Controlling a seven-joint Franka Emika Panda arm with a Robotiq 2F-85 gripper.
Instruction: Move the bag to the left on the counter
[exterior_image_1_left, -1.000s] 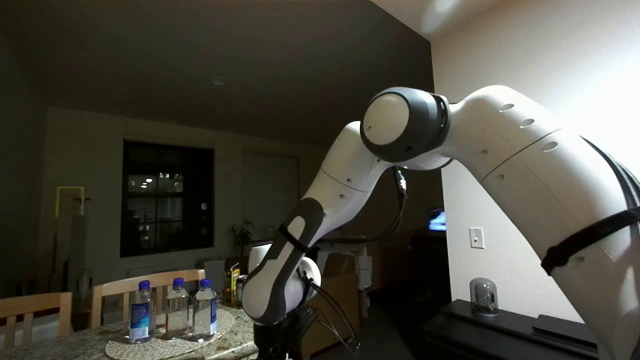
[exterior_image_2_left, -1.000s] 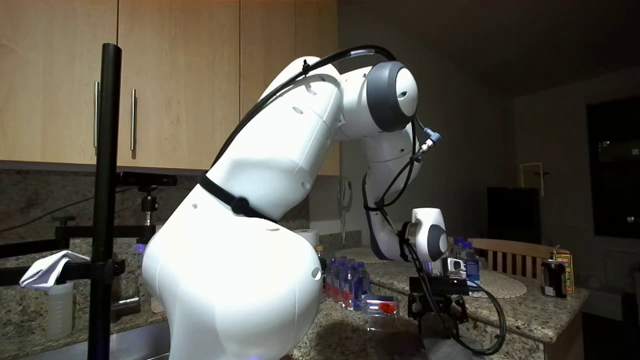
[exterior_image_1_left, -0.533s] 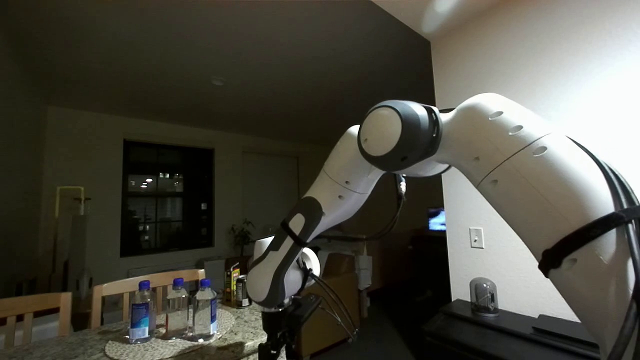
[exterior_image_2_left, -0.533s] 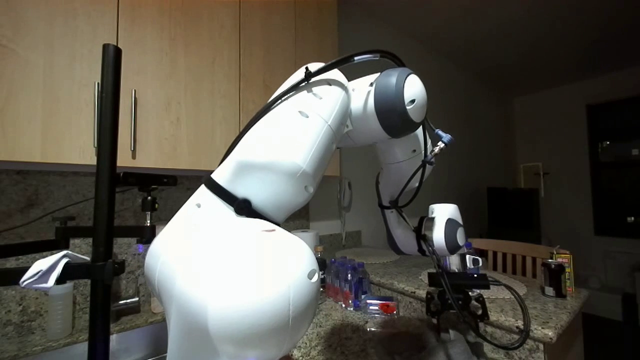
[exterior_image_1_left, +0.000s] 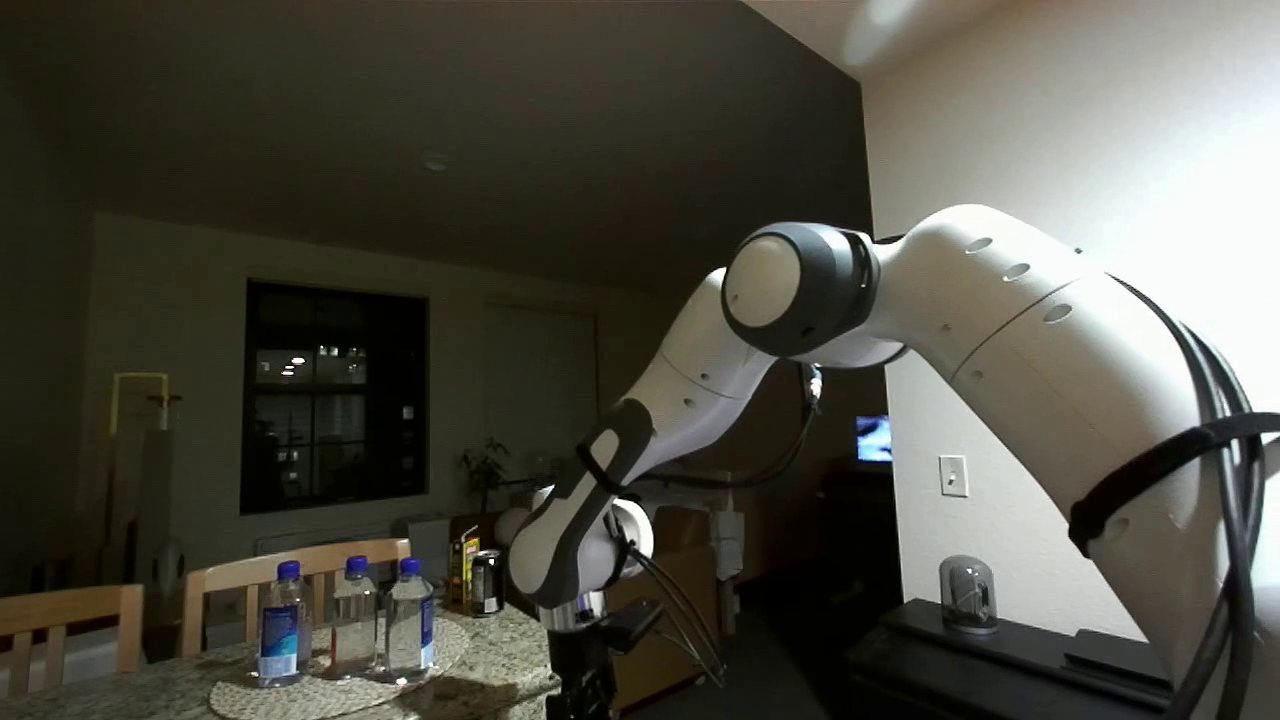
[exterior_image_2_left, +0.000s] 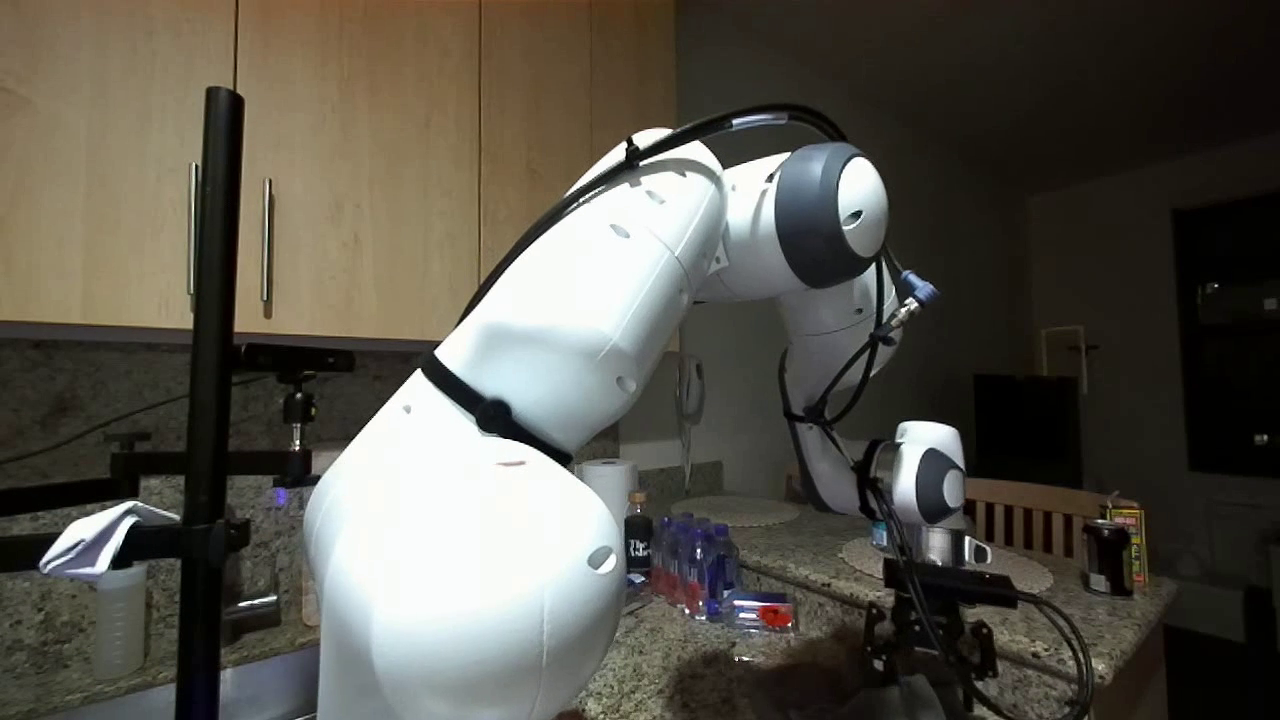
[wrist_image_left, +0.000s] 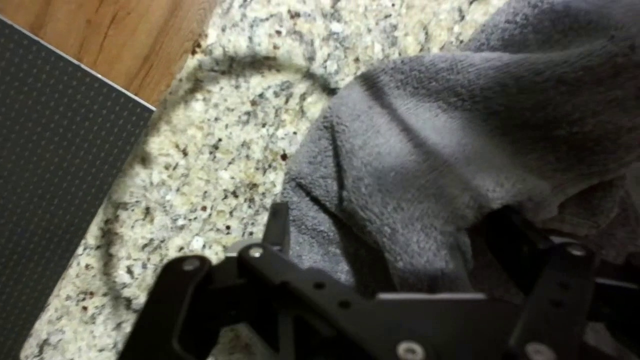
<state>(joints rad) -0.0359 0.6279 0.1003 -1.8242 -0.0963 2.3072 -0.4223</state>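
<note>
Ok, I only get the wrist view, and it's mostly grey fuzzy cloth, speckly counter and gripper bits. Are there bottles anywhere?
Observer: Yes, blue-capped bottles stand bunched together on the counter in an exterior view.
Operator: Cool! Any cans?
Observer: A dark can stands next to a yellow box in both exterior views.
Operator: And is my robot all stretched out straight?
Observer: No, its arm is bent in both exterior views.

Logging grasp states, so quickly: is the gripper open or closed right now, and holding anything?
Gripper: open, fingers wide apart in the wrist view; gray cloth shows between them, with no sign of a grip.
</note>
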